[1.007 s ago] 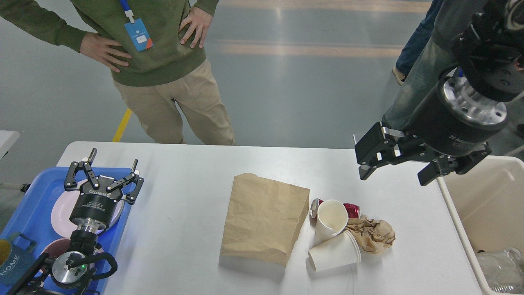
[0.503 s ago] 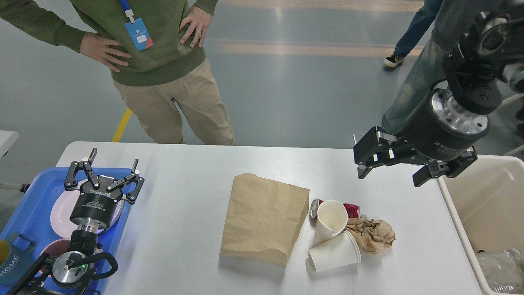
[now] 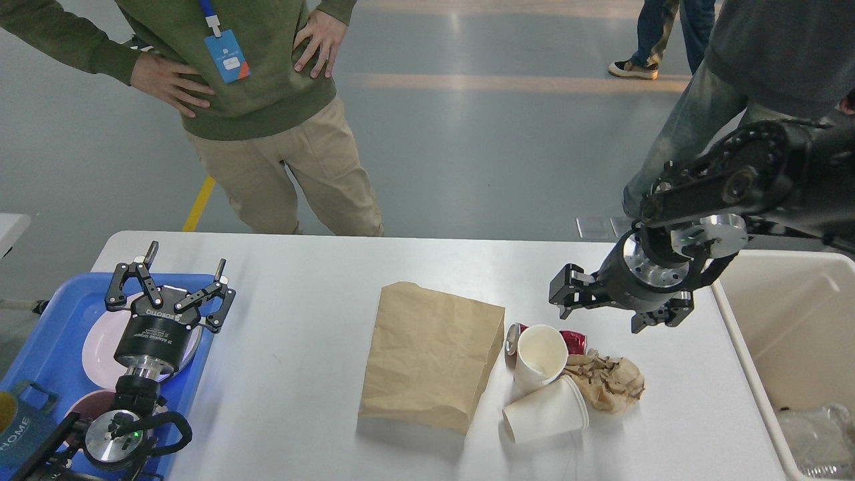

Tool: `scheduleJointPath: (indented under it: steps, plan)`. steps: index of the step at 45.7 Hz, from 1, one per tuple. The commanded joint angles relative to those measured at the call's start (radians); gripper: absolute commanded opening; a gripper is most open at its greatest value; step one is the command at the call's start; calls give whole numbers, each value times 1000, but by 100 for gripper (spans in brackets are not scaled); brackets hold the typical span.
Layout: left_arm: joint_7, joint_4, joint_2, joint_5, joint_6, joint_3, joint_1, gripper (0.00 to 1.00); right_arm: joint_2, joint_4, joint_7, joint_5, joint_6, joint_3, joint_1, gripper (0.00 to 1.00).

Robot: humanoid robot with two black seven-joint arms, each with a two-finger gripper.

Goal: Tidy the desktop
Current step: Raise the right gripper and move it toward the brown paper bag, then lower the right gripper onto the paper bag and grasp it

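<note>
A: How is the right gripper (image 3: 611, 306) held?
B: Spread wide, empty, above the cups (image 3: 540, 357) near the desktop (image 3: 300, 374)'s right edge, presumably lined up for a grab.
A: And the left gripper (image 3: 179, 274)?
B: Spread too, parked over the tray (image 3: 60, 307) at the left edge.

Crushed red metal can (image 3: 573, 341): mostly hidden behind white paper cup (image 3: 540, 356). Beige rectangular bin (image 3: 788, 321): cut off at right edge.
</note>
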Motion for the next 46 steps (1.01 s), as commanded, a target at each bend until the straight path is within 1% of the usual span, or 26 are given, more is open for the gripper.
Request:
scheduleJointPath:
  steps: [1, 5, 9, 14, 22, 25, 30, 33, 42, 46]
  plan:
    - [0, 0, 0, 0, 0, 1, 0, 97, 53, -77, 0, 2, -42, 19, -130, 93]
    - [0, 0, 1, 0, 0, -1, 0, 97, 65, -105, 0, 5, -49, 26, -173, 92]
    - [0, 0, 0, 0, 0, -1, 0, 97, 67, -100, 0, 17, -42, 48, -154, 92]
    - [0, 0, 1, 0, 0, 1, 0, 97, 48, -98, -2, 22, -28, 157, -150, 95]
    - [0, 0, 1, 0, 0, 1, 0, 97, 47, -120, -3, 22, -45, 277, -228, 95]
    - [0, 0, 1, 0, 0, -1, 0, 97, 54, -190, -15, 22, -46, 355, -317, 95]
    - [0, 0, 1, 0, 0, -1, 0, 97, 108, -318, -55, 23, -42, 378, -449, 95]
    - [0, 0, 1, 0, 0, 1, 0, 97, 132, -358, -57, 22, -42, 381, -487, 95]
    - [0, 2, 1, 0, 0, 1, 0, 97, 134, -404, -60, 22, -51, 430, -527, 95]
    - [0, 0, 1, 0, 0, -1, 0, 97, 139, -447, -60, 22, -68, 437, -568, 95]
